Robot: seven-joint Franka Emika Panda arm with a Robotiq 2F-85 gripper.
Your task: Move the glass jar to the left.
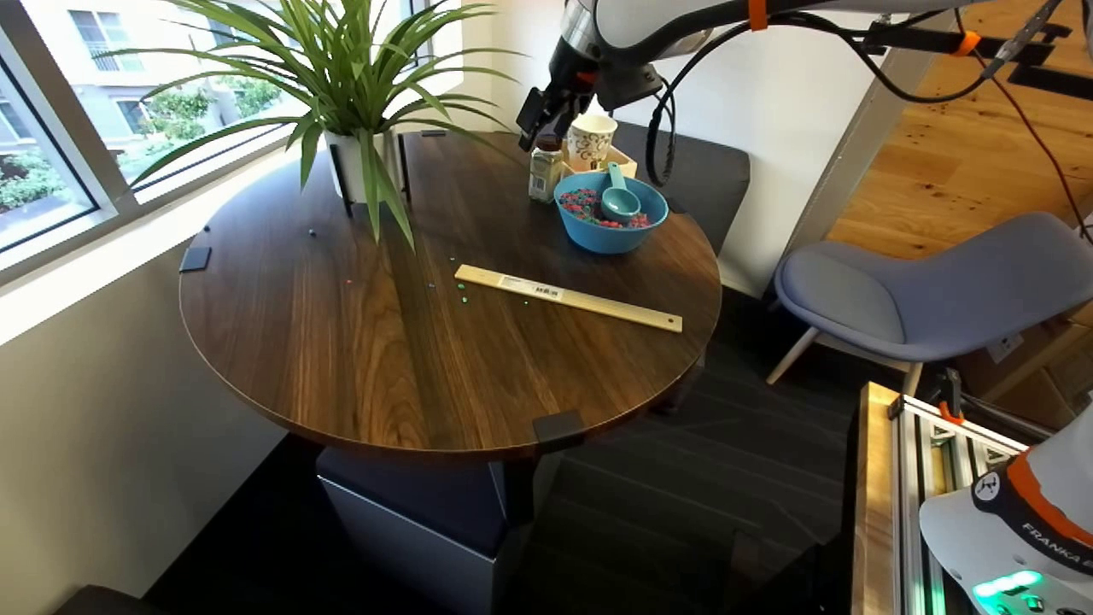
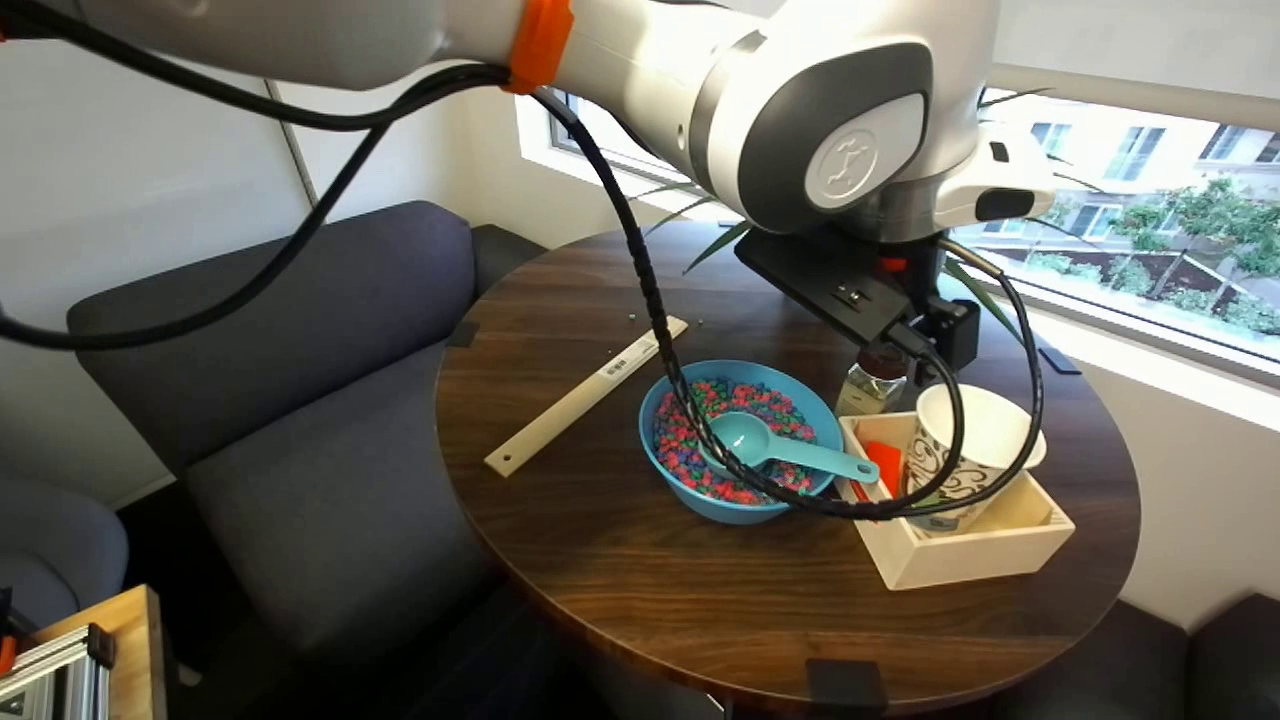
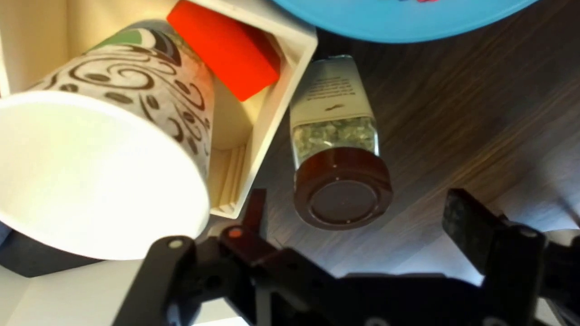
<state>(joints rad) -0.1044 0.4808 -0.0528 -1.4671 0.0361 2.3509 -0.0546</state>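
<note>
By the window (image 2: pixel 1160 215) | round wood table (image 1: pixel 384 350) | glass jar (image 3: pixel 336 136) upright

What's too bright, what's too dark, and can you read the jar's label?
In the wrist view, the paper cup is washed-out white inside, the gripper looks mostly black, and the glass jar has label print too small to read; in an exterior view, the windowsill glares white and the floor is nearly black.

Likely an office nook: 1 round table (image 1: pixel 341 359), upholstered bench (image 2: pixel 330 530).
</note>
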